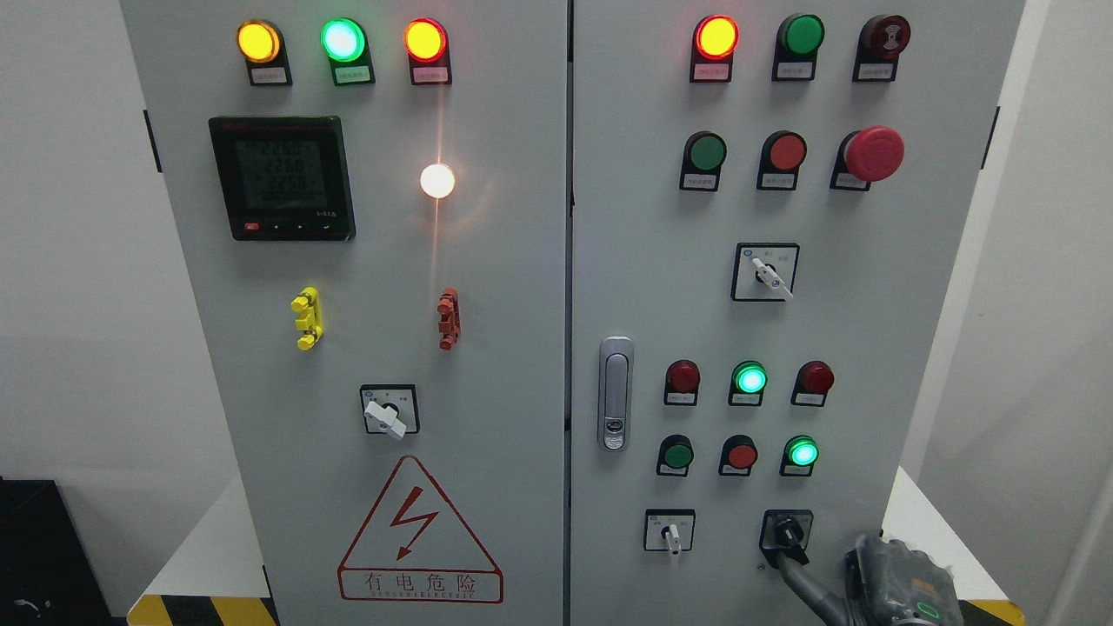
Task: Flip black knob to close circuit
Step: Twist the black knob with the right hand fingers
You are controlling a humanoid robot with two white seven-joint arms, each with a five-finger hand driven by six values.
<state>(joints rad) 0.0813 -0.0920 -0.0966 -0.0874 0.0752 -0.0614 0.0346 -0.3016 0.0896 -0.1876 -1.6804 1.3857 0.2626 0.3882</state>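
1 right hand (878,582) finger (796,574) touches the black knob (789,532), whose handle points down-right; remaining fingers curled.

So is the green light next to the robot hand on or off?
On. The green light just above the black knob glows bright, while the green button in the same row looks dark. The right robot hand touches the knob.

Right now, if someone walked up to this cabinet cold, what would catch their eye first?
Probably the bright white lamp glaring mid-left door, under the row of lit yellow, green and red indicator lights. Next, the big red mushroom button at upper right and the red lightning warning triangle at lower left. At bottom right, the right hand has a finger up at the black knob.
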